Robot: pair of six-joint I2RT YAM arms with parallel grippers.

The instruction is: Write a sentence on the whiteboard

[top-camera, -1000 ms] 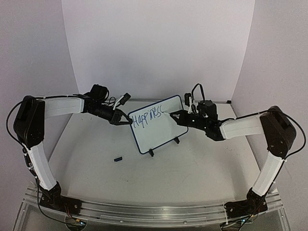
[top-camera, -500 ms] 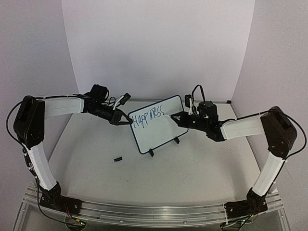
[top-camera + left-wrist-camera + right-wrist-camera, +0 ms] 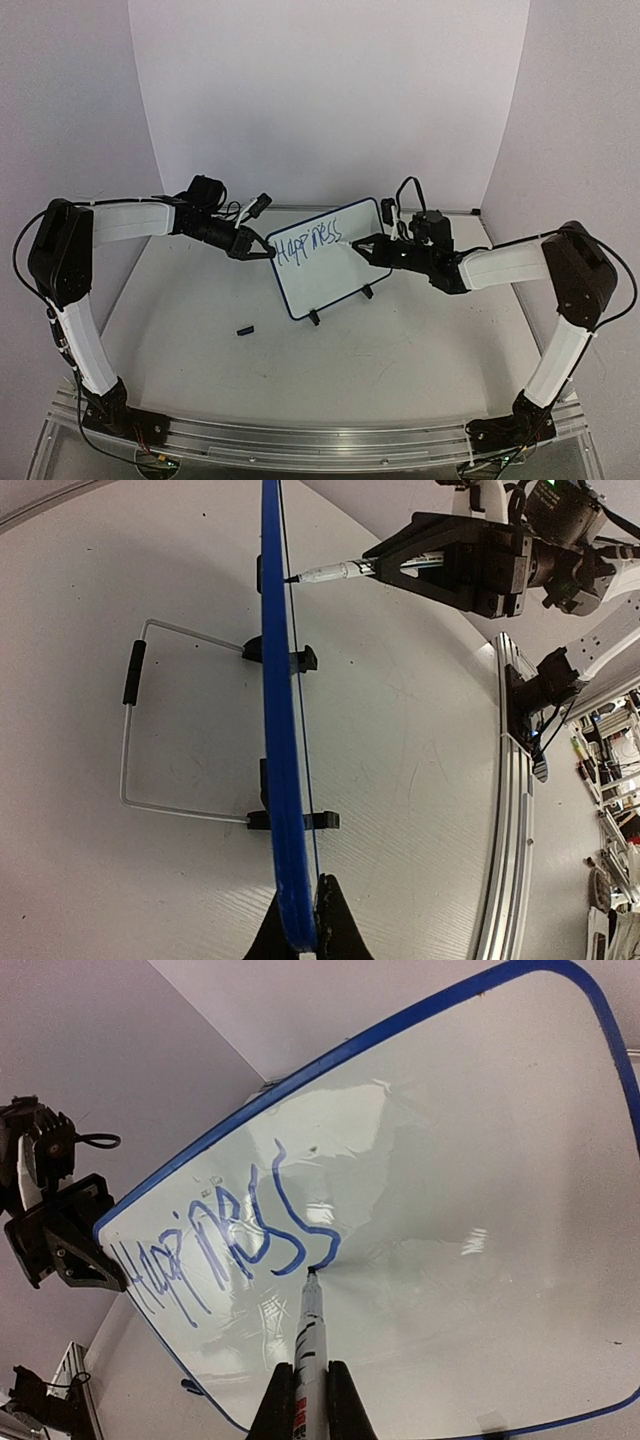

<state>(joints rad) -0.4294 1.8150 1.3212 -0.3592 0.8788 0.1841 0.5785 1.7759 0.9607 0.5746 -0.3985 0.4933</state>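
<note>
The whiteboard point(image 3: 330, 278) stands tilted on its two clip feet mid-table. My left gripper point(image 3: 268, 252) is shut on its upper left edge; in the left wrist view the blue rim point(image 3: 280, 730) runs edge-on into the gripper point(image 3: 300, 932). My right gripper point(image 3: 308, 1385) is shut on a slim marker point(image 3: 308, 1335). The marker tip touches the board at the tail of the last letter. The sentence point(image 3: 230, 1235) reads "Happiness" in blue, slanting up along the board's top left. The right gripper point(image 3: 365, 244) reaches in from the board's right.
A small black cap point(image 3: 244, 329) lies on the table left of the board. A wire stand point(image 3: 135, 730) props the board from behind. Black clip feet point(image 3: 314, 319) sit at its lower edge. An aluminium rail point(image 3: 320, 440) runs along the near edge; white walls enclose the table.
The right gripper has shifted slightly with the marker while tracing the last "s". The left arm and the board have stayed put.
</note>
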